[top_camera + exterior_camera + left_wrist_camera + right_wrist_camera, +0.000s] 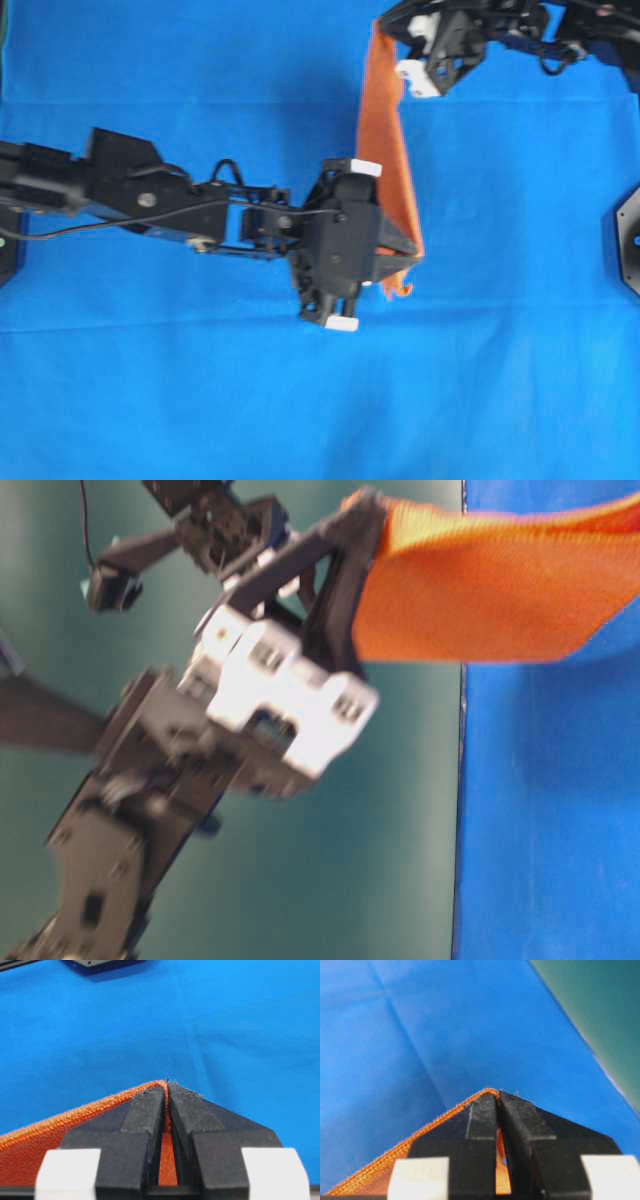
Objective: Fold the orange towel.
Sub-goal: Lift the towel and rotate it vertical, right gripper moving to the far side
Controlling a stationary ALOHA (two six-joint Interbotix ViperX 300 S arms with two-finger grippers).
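Both grippers — left gripper (408, 250), right gripper (392, 40) — pinch the orange towel (385, 140) tight between them; best to lower both corners evenly.

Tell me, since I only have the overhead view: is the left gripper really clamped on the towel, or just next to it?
Observer: Clamped. In its wrist view the left gripper has both fingers pressed together, with the orange towel pinched at its hem between them.
Operator: And the right one, up at the top edge?
Observer: Same. The right gripper is shut on a towel corner; orange cloth shows between its fingers.
Operator: Is the towel off the table?
Observer: The table-level view shows it hanging in the air from a gripper, above the blue cloth.
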